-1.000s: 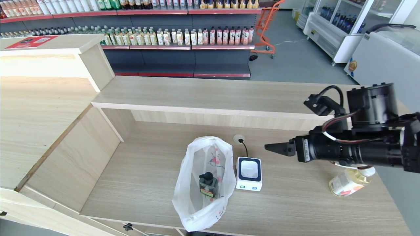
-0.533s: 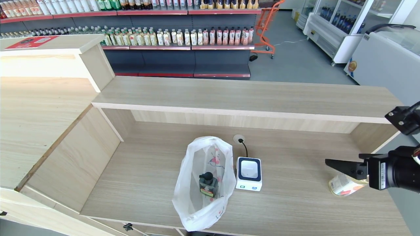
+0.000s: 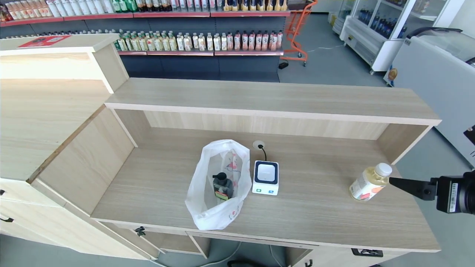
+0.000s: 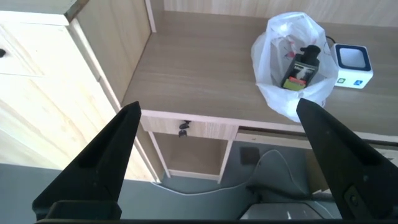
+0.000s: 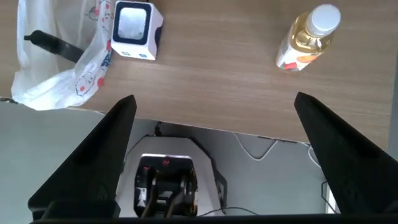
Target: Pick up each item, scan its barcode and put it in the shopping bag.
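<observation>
A pale yellow drink bottle [image 3: 370, 182] with a white cap stands near the counter's right end, also in the right wrist view [image 5: 309, 38]. The white shopping bag [image 3: 219, 185] sits mid-counter, its mouth open, with a dark pump bottle [image 3: 222, 187] inside. A white barcode scanner [image 3: 265, 177] sits just right of the bag. My right gripper [image 3: 394, 181] hangs just right of the drink bottle, open and empty [image 5: 216, 99]. My left gripper [image 4: 219, 106] is open and empty, held off the counter's front left, with the bag [image 4: 292, 56] and scanner [image 4: 353, 62] farther off.
The wooden counter [image 3: 315, 207] has a raised ledge [image 3: 271, 100] behind it and a side wall [image 3: 85, 159] on the left. A cable runs from the scanner to a grommet [image 3: 258, 144]. Store shelves and freezers stand beyond.
The head camera has shifted, so the whole scene sits differently. My right arm has drawn back to the right, off the counter, uncovering the drink bottle.
</observation>
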Tool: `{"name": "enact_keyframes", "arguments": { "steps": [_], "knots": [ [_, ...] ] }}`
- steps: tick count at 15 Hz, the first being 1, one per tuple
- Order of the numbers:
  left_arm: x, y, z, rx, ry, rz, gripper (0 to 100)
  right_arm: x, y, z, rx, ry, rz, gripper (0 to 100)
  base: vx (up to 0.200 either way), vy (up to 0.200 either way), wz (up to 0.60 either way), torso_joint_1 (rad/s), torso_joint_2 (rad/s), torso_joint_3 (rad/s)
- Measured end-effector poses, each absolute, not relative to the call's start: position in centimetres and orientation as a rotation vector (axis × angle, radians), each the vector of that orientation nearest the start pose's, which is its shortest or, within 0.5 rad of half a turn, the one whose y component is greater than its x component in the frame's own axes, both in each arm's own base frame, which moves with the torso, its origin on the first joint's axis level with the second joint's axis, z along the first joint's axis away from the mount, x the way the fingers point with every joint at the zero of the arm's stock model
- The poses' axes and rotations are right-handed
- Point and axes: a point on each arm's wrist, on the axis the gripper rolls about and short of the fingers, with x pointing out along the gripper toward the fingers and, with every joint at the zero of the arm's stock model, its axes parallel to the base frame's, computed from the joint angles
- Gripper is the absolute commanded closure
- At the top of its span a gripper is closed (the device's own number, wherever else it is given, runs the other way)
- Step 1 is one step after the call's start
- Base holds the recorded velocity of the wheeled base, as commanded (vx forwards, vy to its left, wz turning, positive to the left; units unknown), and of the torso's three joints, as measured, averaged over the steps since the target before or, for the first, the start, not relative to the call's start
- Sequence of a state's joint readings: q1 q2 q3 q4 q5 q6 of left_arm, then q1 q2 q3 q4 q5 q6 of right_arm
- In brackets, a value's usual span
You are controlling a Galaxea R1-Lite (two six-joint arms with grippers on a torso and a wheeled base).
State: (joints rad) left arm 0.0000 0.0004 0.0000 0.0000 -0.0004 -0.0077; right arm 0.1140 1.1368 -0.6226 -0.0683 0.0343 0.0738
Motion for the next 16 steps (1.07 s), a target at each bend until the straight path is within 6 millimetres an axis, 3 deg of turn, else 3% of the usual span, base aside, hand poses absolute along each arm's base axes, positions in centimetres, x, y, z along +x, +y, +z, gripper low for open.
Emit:
{"name": "enact_keyframes", "arguments": {
  "steps": [11, 14, 16],
  "knots": [
    [-2.3, 0.0, 7.5, -0.004, 0.0, 0.0, 0, 16.2, -1.0, 18.0, 0.02, 0.572, -0.151, 0, 0.0, -0.2, 0.0, 0.008, 0.01, 0.001],
    [-2.3, 0.0, 7.5, -0.002, 0.001, 0.0, 0, 16.6, -1.1, 16.9, -0.055, 0.643, -0.136, 0, 0.0, -0.2, 0.0, 0.002, 0.0, 0.005],
    [-2.3, 0.0, 7.5, 0.0, 0.0, 0.0, 0, 17.1, -1.2, 16.0, -0.09, 0.708, -0.125, 0, 0.0, 0.0, 0.0, 0.0, 0.0, 0.0]
  ]
}}
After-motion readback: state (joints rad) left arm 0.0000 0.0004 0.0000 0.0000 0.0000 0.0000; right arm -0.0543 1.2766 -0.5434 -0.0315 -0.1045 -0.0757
